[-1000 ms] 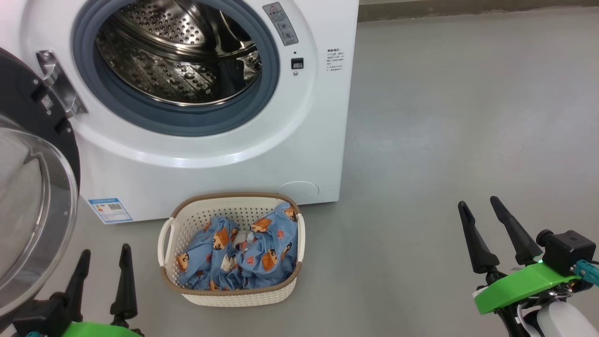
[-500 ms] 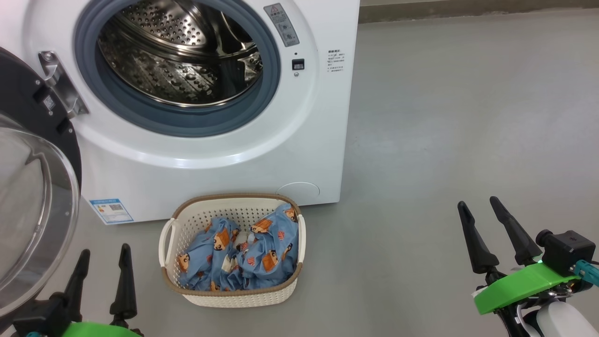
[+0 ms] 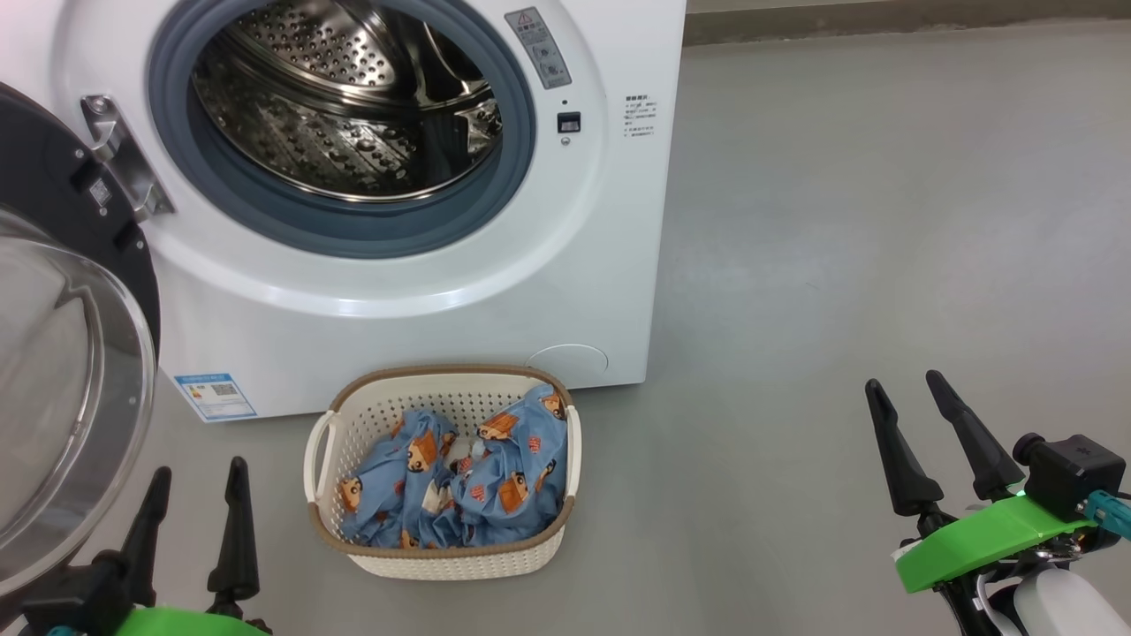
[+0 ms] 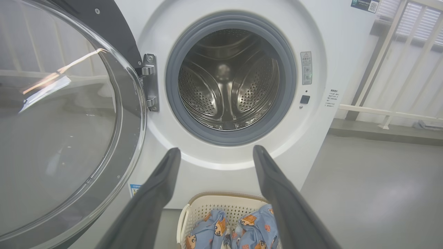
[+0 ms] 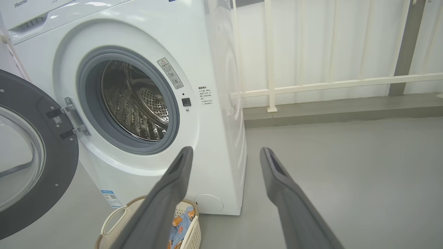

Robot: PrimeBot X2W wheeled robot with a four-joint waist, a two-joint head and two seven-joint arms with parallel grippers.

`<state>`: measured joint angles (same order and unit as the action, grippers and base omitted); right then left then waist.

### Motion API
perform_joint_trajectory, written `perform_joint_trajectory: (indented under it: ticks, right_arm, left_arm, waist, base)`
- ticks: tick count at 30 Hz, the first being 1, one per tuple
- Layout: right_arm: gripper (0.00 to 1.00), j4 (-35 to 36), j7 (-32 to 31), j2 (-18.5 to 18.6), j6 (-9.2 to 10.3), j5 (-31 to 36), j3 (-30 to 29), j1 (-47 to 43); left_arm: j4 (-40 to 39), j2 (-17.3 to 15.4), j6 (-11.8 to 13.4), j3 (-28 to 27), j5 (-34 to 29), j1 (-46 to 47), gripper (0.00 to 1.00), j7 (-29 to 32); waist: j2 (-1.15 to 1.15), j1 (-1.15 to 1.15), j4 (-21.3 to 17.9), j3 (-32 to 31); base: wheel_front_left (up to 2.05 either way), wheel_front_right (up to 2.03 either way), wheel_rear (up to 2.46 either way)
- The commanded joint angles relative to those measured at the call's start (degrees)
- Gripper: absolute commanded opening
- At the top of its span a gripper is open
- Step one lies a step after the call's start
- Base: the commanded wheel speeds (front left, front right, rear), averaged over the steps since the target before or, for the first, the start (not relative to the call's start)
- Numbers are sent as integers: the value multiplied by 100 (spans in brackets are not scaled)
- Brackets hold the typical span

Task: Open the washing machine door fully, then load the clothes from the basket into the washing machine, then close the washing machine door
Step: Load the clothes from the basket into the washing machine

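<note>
**Head view.** The washer (image 3: 398,300) stood on the grey floor (image 3: 839,221). Its door (image 3: 53,397) was swung out to the left on its hinge (image 3: 124,159), which left the steel drum (image 3: 345,97) exposed. The basket (image 3: 442,373) sat on the floor just in front of the washer's lower panel, below the opening. The clothes (image 3: 468,477) lay crumpled inside it. The left tool (image 3: 199,471) hovered at lower left, near the door's glass, with its fingers (image 3: 237,521) spread wide and nothing between them. The right tool (image 3: 903,382) hovered at lower right, well apart from the basket, likewise wide and empty.

**Left wrist view.** The fingers framed the drum opening, with the basket below.
</note>
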<state>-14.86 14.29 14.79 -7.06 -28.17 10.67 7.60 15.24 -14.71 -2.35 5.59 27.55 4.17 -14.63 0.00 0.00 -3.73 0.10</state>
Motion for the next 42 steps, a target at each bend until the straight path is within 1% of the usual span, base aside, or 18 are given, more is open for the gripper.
perform_joint_trajectory:
  ticks: [1,9,19,24,30,42]
  right_arm:
    - [100,132,71,83,-43,44,55,59]
    - [100,145,71,67,-43,51,58,42]
    - [100,141,71,53,-43,52,59,42]
    - [100,150,71,47,-43,56,58,37]
    - [100,163,71,44,-43,69,55,45]
    - [100,164,71,73,-43,105,72,69]
  left_arm:
    - [-174,-100,-21,-220,-74,141,100,-37]
    - [-208,-82,-73,-249,-82,126,100,-37]
    - [-235,-73,-80,-307,-128,112,100,-37]
    - [-240,-72,-94,-315,-146,104,100,-37]
    - [-232,-76,-106,-322,-157,115,100,-37]
    - [-208,-57,-118,-333,-212,114,100,-37]
  waist:
    - [0,0,9,3]
    - [0,0,46,15]
    - [0,0,56,27]
    - [0,0,61,38]
    - [0,0,70,74]
    - [0,0,71,71]
  base:
    - [41,-41,0]
    - [102,-102,0]
    - [196,-196,0]
    - [140,-140,0]
    - [53,-53,0]
    - [2,-2,0]
